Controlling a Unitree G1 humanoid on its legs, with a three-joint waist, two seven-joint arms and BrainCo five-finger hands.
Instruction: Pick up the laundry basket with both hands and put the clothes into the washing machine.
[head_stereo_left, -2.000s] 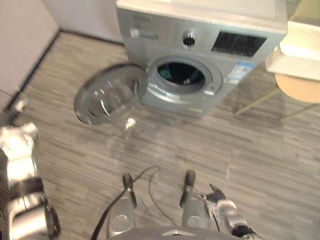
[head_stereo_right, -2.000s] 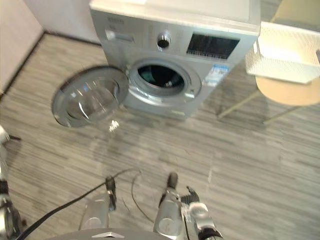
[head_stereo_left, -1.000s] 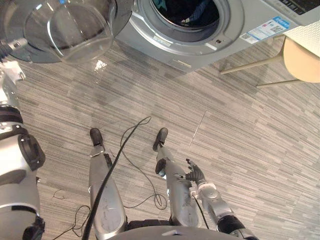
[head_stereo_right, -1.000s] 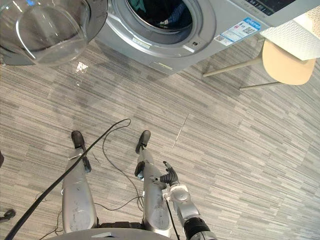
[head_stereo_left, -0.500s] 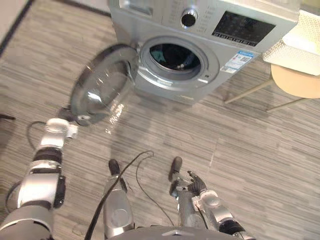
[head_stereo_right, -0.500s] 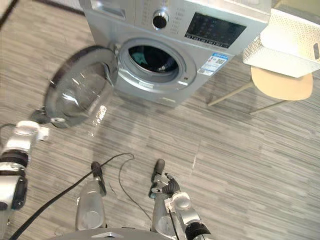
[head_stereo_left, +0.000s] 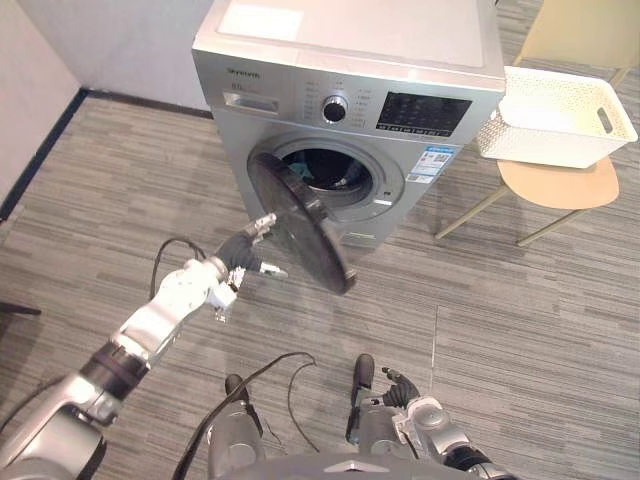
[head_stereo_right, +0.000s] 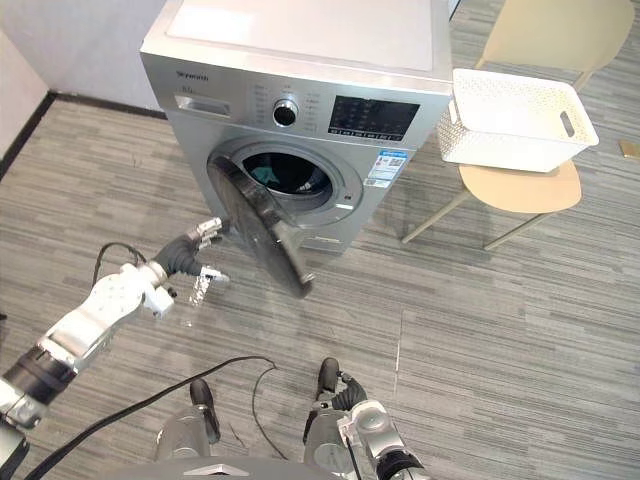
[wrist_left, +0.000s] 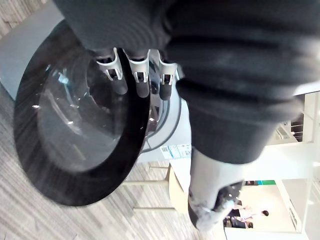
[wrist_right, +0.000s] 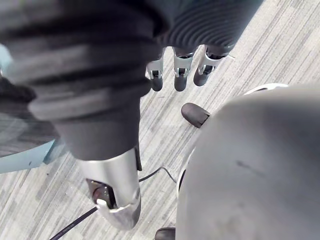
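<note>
Robot's left hand (head_stereo_left: 243, 257) at the half-open washing machine (head_stereo_left: 400, 60) door (head_stereo_left: 300, 225).
Its fingers (wrist_left: 142, 82) are straight, at the door's rim; the right hand (head_stereo_left: 405, 392) hangs low, fingers relaxed. The laundry basket (head_stereo_left: 555, 115) sits on a chair (head_stereo_left: 560, 182) beside the machine. Pushing at the rim's outer edge should close it cleanly.

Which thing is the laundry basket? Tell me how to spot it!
Find the big silver washing machine. To its right stands a tan chair, and the basket sits on its seat. It is the only white box with tiny holes.
</note>
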